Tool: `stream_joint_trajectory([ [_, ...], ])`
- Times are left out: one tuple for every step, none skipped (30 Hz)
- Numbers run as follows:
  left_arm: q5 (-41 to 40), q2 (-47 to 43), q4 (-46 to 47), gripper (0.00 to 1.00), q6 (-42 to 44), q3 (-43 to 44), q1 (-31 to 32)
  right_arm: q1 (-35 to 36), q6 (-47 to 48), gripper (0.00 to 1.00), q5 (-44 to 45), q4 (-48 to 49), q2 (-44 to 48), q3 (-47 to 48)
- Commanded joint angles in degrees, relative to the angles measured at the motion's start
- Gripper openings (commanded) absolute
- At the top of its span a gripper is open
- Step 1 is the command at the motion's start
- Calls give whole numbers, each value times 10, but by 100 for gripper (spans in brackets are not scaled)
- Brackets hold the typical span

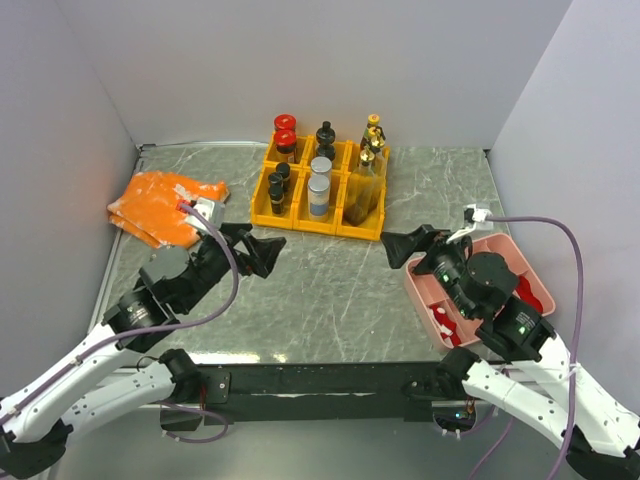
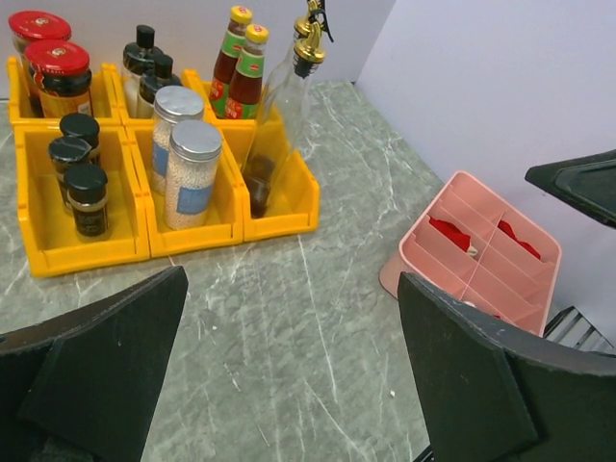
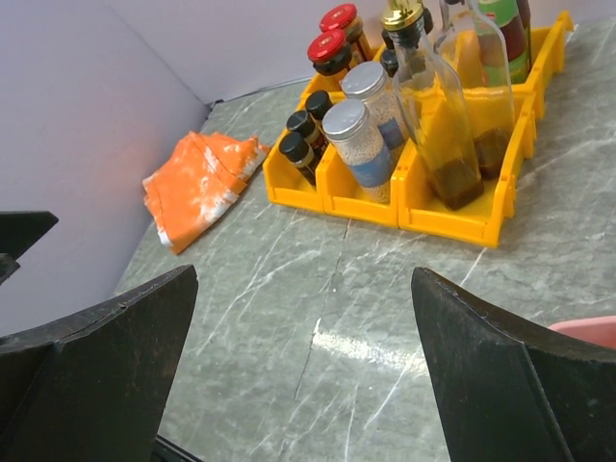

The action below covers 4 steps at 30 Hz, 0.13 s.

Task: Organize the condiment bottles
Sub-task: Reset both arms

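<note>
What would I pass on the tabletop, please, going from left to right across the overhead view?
From the left: orange cloth → yellow bins holding the condiment bottles → pink tray at the right edge.
</note>
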<state>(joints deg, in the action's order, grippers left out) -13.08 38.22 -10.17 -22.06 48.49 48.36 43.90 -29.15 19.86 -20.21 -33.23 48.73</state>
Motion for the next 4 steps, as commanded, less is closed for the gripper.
stream_joint_trajectory([
  [15, -2, 13, 96, -7, 6, 2, 2, -2, 100, -3, 14, 9, 9],
  [16, -2, 14, 96, -7, 6, 2, 1, 0, 100, -3, 14, 8, 9],
  [17, -3, 16, 96, -7, 5, 2, 1, 1, 100, -3, 12, 7, 12],
  [17, -4, 17, 96, -8, 3, 2, 1, 3, 100, -5, 11, 6, 13],
])
